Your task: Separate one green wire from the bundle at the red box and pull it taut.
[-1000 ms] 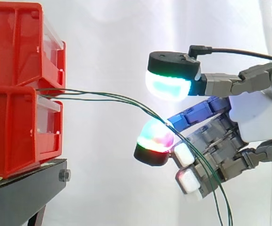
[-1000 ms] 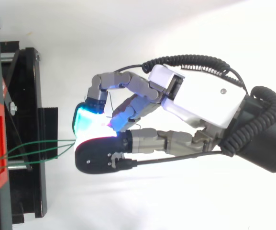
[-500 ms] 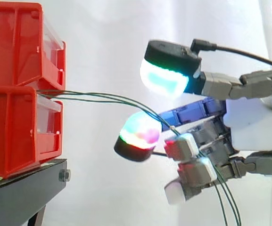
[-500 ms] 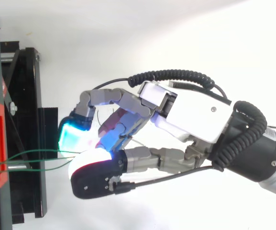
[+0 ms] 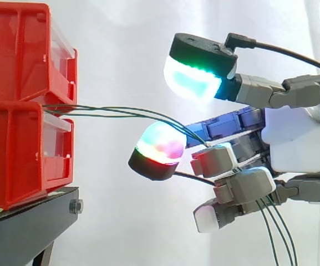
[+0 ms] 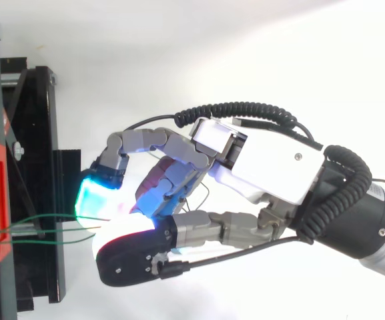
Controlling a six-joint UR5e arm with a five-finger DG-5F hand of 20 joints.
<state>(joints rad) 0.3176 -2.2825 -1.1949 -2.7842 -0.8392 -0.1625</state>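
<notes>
Three green wires (image 5: 110, 111) inside curled hand (image 5: 295, 138)

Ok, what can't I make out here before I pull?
- Side view: how many wires the robot hand holds, if any; it covers them.
- Side view: the wires' free ends, cut off by the bottom edge.
- Top view: where the wires enter the bins, past the left edge.

Glossy red plastic bins (image 5: 15, 138), matt black stand (image 5: 26, 233), smooth green wires (image 5: 110, 111)
</notes>
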